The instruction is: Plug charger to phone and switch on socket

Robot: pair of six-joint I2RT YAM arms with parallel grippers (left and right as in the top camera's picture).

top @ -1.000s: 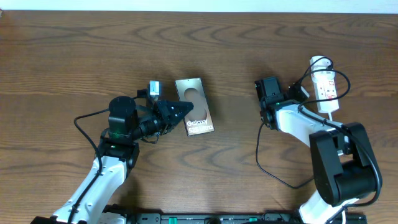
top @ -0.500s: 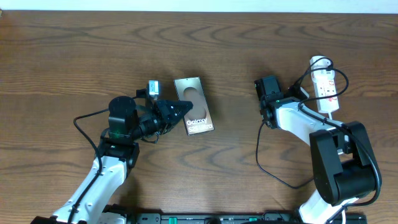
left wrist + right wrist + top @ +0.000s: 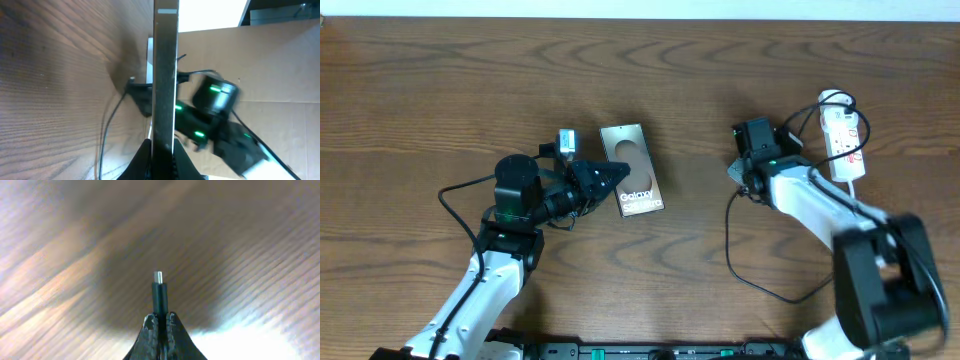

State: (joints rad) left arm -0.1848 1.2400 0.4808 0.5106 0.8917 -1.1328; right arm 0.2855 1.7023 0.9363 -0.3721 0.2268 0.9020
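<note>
The phone point(image 3: 632, 168) faces up at mid-table, bronze-grey with white "Galaxy" lettering. My left gripper point(image 3: 619, 179) is shut on its near-left edge. In the left wrist view the phone point(image 3: 165, 75) shows edge-on, clamped between my left gripper's point(image 3: 163, 152) black fingers. My right gripper point(image 3: 733, 173) hovers right of the phone, shut on the charger's small black plug tip point(image 3: 158, 294), which sticks out past my right gripper point(image 3: 159, 318) with its metal end showing. The charger's thin black cable point(image 3: 731, 250) loops toward the front. The white socket point(image 3: 842, 140) lies far right.
A thin black cord point(image 3: 832, 99) curls at the socket's far end. The right arm's body point(image 3: 880, 290) fills the front right corner and the left arm's base point(image 3: 516, 200) sits front left. Bare wood lies between phone and right gripper.
My right gripper has closed onto the charger plug, and the right arm has shifted slightly, now blurred by motion. The left gripper and the phone have not moved.
</note>
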